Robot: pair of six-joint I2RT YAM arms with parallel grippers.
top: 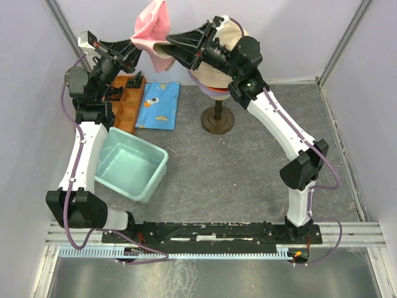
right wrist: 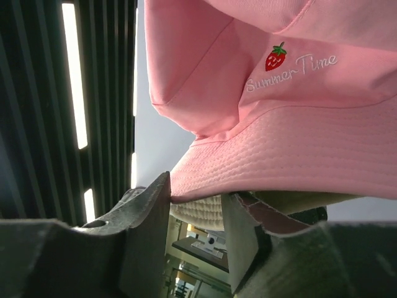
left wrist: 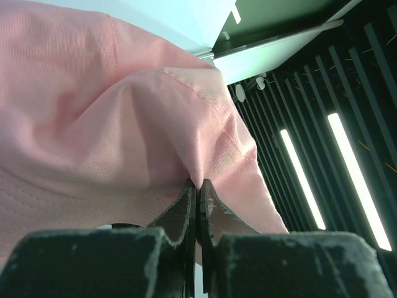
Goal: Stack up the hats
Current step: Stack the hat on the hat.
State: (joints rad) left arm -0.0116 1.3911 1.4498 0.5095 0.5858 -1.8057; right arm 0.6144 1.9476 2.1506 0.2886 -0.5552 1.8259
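**Item: pink hat** [top: 152, 28], soft bucket type, strawberry motif and "Summer Time" stitched on the crown

**Location:** you find it held in the air at the far side of the table, up and to the left of the mannequin stand [top: 217, 119], between the two wrists

**Left gripper** [left wrist: 197, 186]: pinched tight on a fold of the pink fabric, jaws together, carrying the hat from its left side

**Right gripper** [right wrist: 197, 189]: jaws about half apart and holding nothing. The brim edge lies just above the fingertips, over the gap

**Key relation:** from the right gripper the brim runs crosswise, stretching away to the left, with the crown rising above it. The right arm is the free one and sits just beside the brim, so judge any second grip from there

**Note:** a pale layer shows under the brim. It is the hat's own lining, not another hat

**Risk, as a judgement:** the brim may slide off the fingertips rather than settle between them
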